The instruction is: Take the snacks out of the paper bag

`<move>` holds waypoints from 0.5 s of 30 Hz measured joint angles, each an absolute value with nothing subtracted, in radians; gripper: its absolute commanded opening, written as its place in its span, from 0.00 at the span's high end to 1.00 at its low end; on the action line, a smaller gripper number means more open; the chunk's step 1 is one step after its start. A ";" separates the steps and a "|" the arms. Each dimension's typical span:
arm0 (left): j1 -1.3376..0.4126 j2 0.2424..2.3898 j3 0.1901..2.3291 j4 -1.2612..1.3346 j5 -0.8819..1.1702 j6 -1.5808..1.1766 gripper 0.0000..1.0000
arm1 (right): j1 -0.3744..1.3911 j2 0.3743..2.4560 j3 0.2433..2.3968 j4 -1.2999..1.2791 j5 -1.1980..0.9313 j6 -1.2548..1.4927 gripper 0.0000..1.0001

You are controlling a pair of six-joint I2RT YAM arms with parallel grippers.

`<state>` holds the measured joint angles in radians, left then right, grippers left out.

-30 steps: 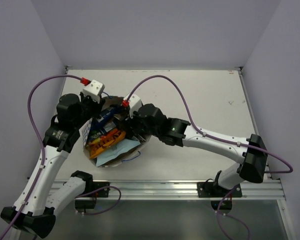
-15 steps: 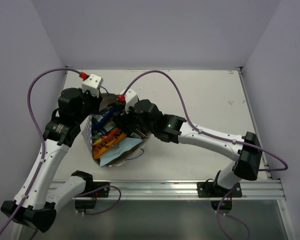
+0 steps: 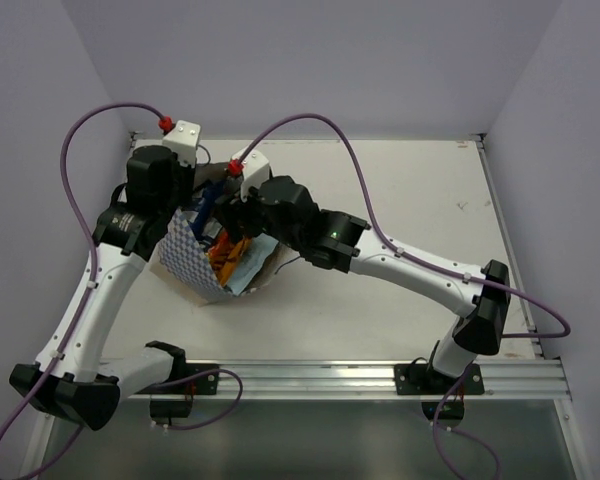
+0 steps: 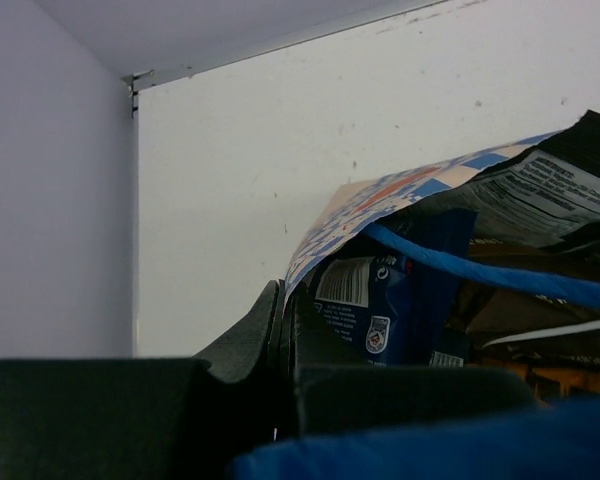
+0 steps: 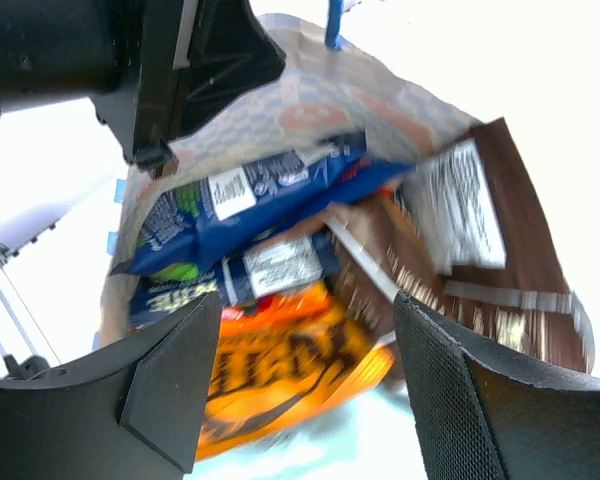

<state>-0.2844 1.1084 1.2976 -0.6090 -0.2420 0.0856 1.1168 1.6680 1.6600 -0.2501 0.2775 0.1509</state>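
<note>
The paper bag (image 3: 192, 262) lies tipped at the table's left, its checkered band towards me and its mouth to the right. My left gripper (image 3: 198, 197) is shut on the bag's upper rim, and the left wrist view shows the pinch (image 4: 283, 302) on the checkered paper (image 4: 380, 200). My right gripper (image 3: 237, 216) is open at the mouth, its jaws (image 5: 305, 375) standing either side of an orange packet (image 5: 280, 370) without touching it. Inside lie dark blue packets (image 5: 250, 195), brown packets (image 5: 480, 260) and a light blue one (image 5: 320, 455). Orange (image 3: 223, 255) and light blue (image 3: 243, 271) packets poke out.
The white table (image 3: 410, 210) runs to pale lavender-grey walls at the left, back and right. An aluminium rail (image 3: 380, 376) crosses the near edge. Purple cables (image 3: 320, 160) arch over both arms. A blue cord handle (image 4: 480, 270) hangs across the bag's mouth.
My left gripper has pulled the bag's rim up and towards the back left, tipping the bag so its checkered band shows. My right gripper has followed to the back left, staying at the mouth.
</note>
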 measured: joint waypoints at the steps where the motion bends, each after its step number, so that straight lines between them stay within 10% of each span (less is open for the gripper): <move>1: -0.284 1.115 1.308 -0.610 -0.252 0.091 1.00 | 1.117 1.668 1.664 -0.251 0.279 0.155 0.27; 15: -0.282 1.045 1.195 -0.511 -0.172 0.109 1.00 | 1.106 1.694 1.571 -0.258 0.267 0.433 0.31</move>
